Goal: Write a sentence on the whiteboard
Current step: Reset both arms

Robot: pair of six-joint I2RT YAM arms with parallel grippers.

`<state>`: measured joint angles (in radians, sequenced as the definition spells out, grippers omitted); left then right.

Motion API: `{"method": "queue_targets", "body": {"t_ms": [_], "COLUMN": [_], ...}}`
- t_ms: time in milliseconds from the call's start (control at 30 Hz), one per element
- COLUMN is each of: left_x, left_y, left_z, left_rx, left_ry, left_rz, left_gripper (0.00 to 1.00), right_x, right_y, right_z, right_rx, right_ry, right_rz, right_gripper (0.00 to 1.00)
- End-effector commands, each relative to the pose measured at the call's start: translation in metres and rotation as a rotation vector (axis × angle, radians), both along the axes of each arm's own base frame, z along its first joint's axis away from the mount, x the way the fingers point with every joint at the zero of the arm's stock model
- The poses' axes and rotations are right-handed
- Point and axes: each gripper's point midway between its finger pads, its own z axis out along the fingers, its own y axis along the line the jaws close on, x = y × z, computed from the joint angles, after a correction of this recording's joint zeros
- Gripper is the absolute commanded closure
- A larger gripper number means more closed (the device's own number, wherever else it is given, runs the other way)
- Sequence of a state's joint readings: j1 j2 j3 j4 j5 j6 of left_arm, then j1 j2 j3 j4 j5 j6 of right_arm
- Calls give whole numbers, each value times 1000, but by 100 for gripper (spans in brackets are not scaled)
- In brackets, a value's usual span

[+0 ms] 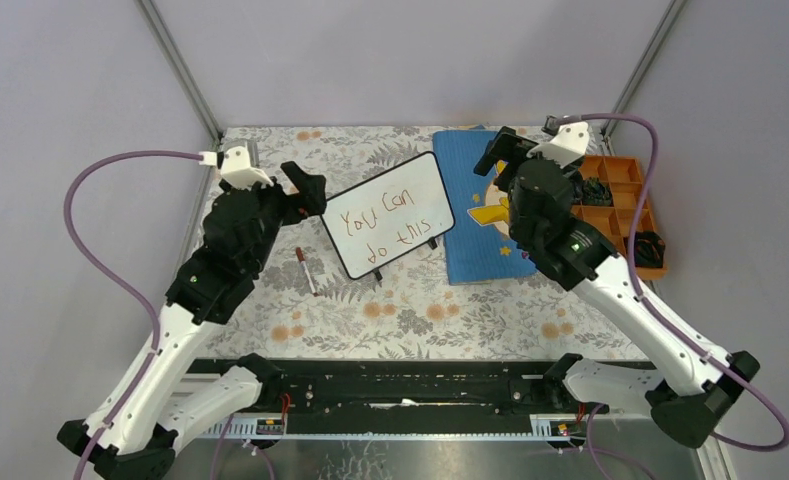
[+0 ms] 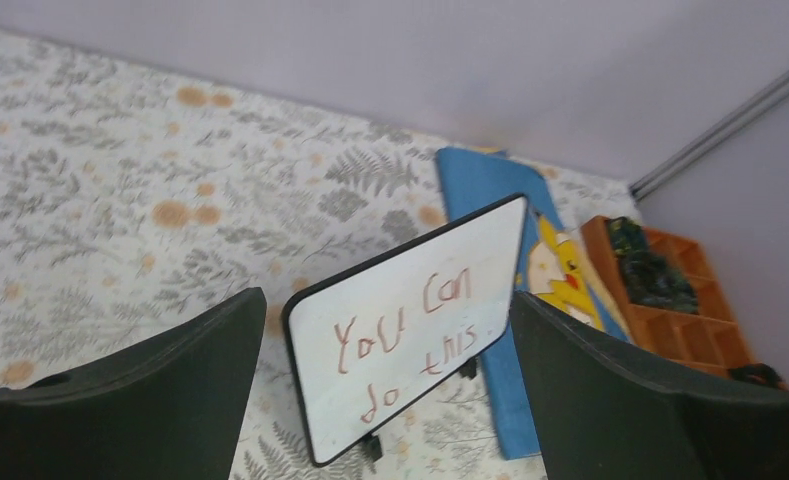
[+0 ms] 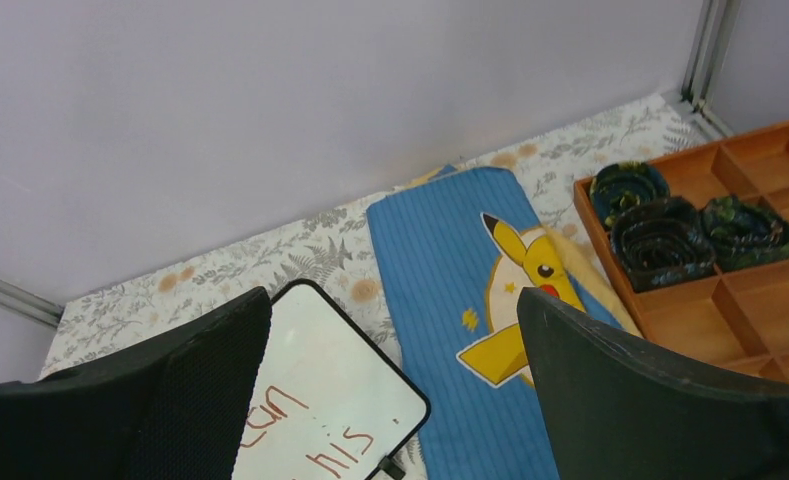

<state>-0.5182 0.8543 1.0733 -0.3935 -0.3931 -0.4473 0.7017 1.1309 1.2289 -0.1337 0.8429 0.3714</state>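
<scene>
At the bench's right edge, top view, tray: orange divided tray (image 1: 621, 172) with dark rolled items (image 1: 595, 190) in several compartments; part of it is hidden by the right arm.
Top view, whiteboard: the whiteboard (image 1: 387, 214) sits skewed in the middle of the bench (image 1: 390, 320), its right corner at the edge of a blue cloth (image 1: 470, 235). It bears the sentence (image 1: 382, 208) "You can do this" in two red-brown lines.
Top view, marker: a marker (image 1: 307, 270) lies on the bench just left of the whiteboard, apart from both grippers.
Top view, left gripper: left gripper (image 1: 308, 190) released, jaws wide, grasping nothing, beside the whiteboard's far-left corner.
Top view, right gripper: right gripper (image 1: 498, 152) released and empty, over the cloth's far end.
Left wrist, tray: dark rolls fill the far compartments; the nearer ones show bare orange except for a dark item at the near end.
Left wrist, gripper: jaws spread wide, the whiteboard and its whole sentence seen between them, untouched.
Right wrist, tray: three dark coiled rolls in the far compartments, one in each; the near compartments in view are bare.
Right wrist, gripper: jaws wide and empty above cloth and whiteboard, only "can" and "his" showing.
</scene>
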Motion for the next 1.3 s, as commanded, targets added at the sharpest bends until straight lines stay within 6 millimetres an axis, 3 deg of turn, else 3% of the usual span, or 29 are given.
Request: {"method": "queue_targets", "body": {"t_ms": [0, 133, 400, 467, 533, 600, 667, 733, 833, 933, 1067, 1167, 1200, 1267], "left_x": [-9, -11, 0, 7, 17, 26, 30, 29, 26, 22, 16, 10, 7, 1], "left_y": [-13, -23, -65, -66, -52, -30, -24, -28, -40, -52, -48, -40, -40, -45], "left_z": [51, 71, 102, 104, 104, 97, 91, 89, 81, 76, 38, 11, 14, 37], "left_rx": [-17, 17, 100, 101, 34, -70, -47, -58, -152, -127, 73, 106, 88, 55], "left_ry": [-111, -162, -244, -245, -240, -207, -162, -148, -116, -84, -5, 15, -2, -77], "left_rz": [-85, -129, -152, -102, 39, 247, 315, 319, 274, 186, 143, 143, 123, 48], "left_gripper": [1, 1, 1, 1, 1, 1, 1, 1, 1, 1, 1, 1, 1, 1], "right_x": [-19, -40, -56, -57, -55, -51, -47, -45, -47, -50, -57, -63, -65, -69], "right_y": [-14, -26, -27, -29, -33, -39, -47, -47, -38, -32, -14, -20, -23, -24], "right_z": [77, 101, 95, 91, 85, 74, 64, 58, 58, 60, 47, 38, 38, 47], "right_rx": [-3, 4, -177, -188, -191, -183, -138, -84, 34, 81, -47, -46, -41, -36], "right_ry": [-194, -283, -262, -261, -250, -224, -203, -197, -231, -235, -173, -196, -221, -255], "right_rz": [49, 87, 56, 36, 2, -71, -177, -210, -149, -89, 91, 94, 89, 115], "right_gripper": [0, 0, 0, 0, 0, 0, 0, 0, 0, 0, 0, 0, 0, 0]}}
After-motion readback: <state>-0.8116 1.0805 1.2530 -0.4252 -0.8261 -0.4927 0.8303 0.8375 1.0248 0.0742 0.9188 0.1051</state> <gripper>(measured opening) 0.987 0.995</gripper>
